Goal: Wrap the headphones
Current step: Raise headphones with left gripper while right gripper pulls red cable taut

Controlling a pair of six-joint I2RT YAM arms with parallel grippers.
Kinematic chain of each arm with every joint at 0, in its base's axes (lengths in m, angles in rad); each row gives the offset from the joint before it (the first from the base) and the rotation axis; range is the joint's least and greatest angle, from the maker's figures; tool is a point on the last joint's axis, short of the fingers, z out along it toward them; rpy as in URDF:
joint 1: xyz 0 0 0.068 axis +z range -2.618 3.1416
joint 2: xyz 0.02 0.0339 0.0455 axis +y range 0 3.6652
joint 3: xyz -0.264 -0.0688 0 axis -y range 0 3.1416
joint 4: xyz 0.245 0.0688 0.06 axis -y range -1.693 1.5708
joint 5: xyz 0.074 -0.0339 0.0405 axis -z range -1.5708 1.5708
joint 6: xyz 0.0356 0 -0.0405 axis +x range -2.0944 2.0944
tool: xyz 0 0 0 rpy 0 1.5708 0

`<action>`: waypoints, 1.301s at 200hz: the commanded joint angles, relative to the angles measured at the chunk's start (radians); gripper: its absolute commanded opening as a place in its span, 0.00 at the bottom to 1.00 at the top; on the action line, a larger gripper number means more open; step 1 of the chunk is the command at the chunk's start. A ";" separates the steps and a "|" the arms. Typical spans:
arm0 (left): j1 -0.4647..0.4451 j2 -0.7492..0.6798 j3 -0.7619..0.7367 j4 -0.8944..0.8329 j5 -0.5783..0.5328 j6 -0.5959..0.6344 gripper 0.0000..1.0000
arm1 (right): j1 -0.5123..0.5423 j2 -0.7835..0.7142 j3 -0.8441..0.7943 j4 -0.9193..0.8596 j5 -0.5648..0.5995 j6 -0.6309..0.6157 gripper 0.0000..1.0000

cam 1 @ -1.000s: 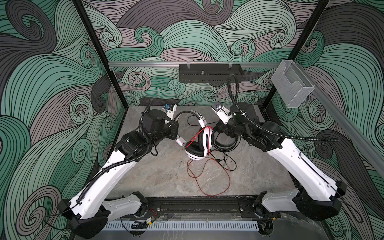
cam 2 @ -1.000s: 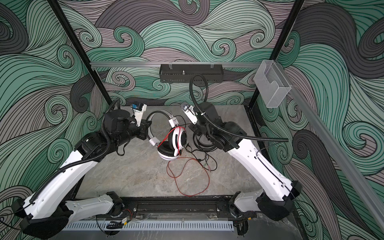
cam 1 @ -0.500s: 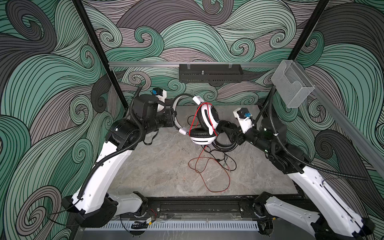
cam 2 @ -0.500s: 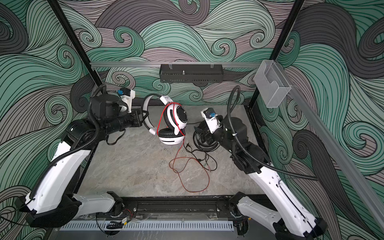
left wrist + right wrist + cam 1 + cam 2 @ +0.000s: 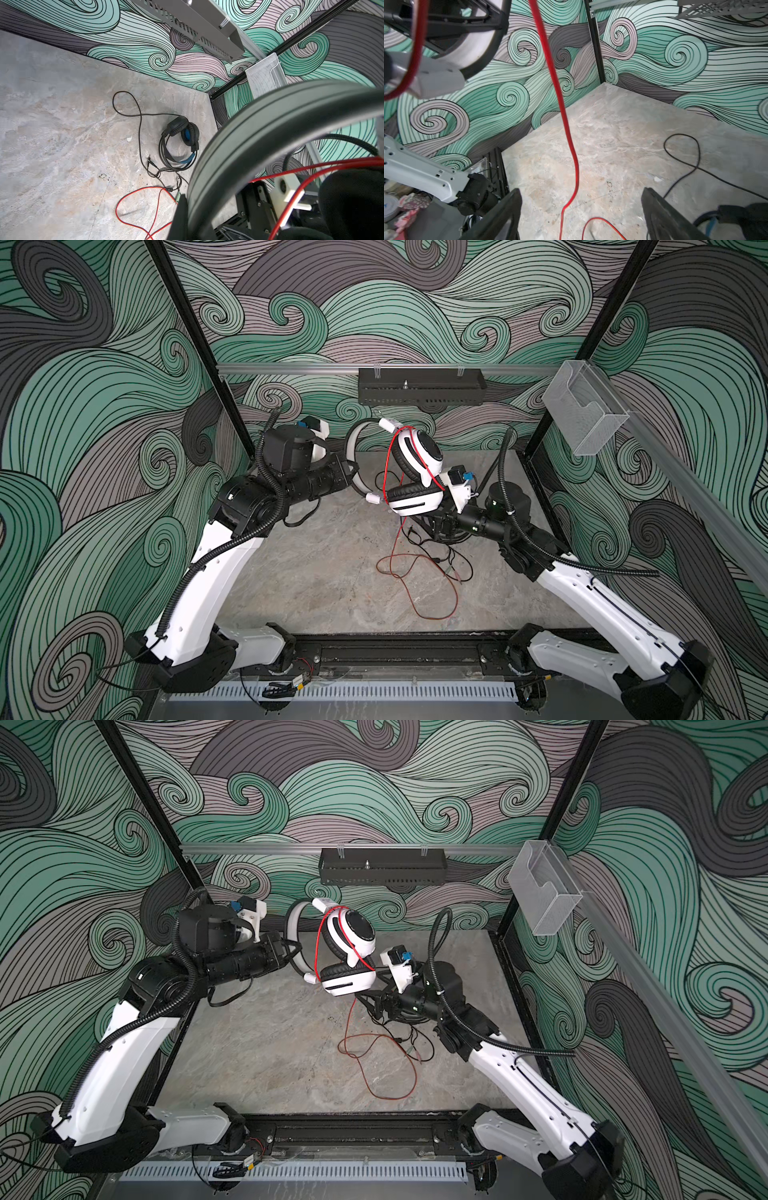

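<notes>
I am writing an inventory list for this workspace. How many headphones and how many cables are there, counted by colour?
white headphones: 1
black headphones: 1
red cable: 1
black cable: 1
Total: 4

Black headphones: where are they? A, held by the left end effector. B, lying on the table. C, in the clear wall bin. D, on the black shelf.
B: the left wrist view shows the black headphones lying on the table, nothing gripping them.
</notes>
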 commanded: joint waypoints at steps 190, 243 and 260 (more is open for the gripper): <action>0.039 0.034 0.042 0.282 0.080 -0.176 0.00 | 0.039 0.425 -0.005 0.479 -0.252 0.263 0.28; 0.107 0.055 0.039 0.372 0.065 -0.229 0.00 | 0.068 0.350 -0.061 0.307 -0.218 0.166 0.09; 0.129 0.081 0.079 0.389 0.048 -0.243 0.00 | 0.095 0.314 -0.062 0.162 -0.178 0.080 0.06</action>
